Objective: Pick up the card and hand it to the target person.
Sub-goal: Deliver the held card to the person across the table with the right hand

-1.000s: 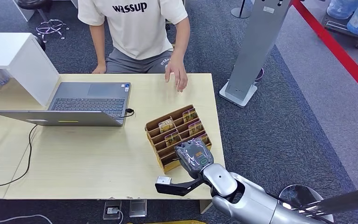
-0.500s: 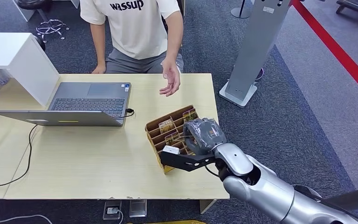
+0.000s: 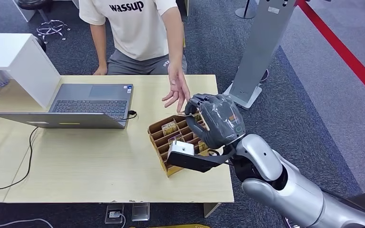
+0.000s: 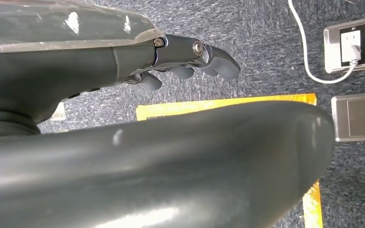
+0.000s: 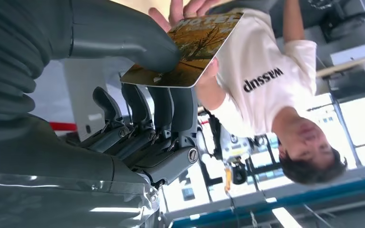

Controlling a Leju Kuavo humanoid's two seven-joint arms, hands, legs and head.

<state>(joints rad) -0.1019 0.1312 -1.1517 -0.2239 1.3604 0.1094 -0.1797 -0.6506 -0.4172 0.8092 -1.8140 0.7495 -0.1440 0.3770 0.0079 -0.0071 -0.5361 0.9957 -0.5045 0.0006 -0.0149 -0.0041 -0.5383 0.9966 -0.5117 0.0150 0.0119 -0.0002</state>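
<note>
Pale wood spreads out ahead of you: the table (image 3: 100, 161), its right edge running just beside the dark carpet (image 3: 285, 118), which lies open out to the red floor stripe (image 3: 342, 47). Across the far edge sits the person (image 3: 133, 28) in a cream shirt, their open hand (image 3: 177, 91) hanging over the table's far side, right of the middle. On the left half you have the open laptop (image 3: 76, 107), its cable (image 3: 24, 156) trailing toward the near edge, and a white box (image 3: 16, 61) at the far left. A grey post on a white base (image 3: 261, 47) stands on the carpet off the table's right side.

Your right arm (image 3: 285, 185) comes in over the near right corner. Your right hand (image 3: 216, 121) is lifted above the wooden card rack (image 3: 168, 142), which sits close to the table's right edge. That hand pinches the card (image 5: 190, 50) between the thumb beneath and the fingers (image 5: 164, 109) on top, and in the right wrist view the card's free end points at the person's hand, just beside their fingertips; whether they touch, you cannot tell.

Your left hand (image 4: 185, 59) hangs over the carpet, holding nothing, fingers loosely extended.
</note>
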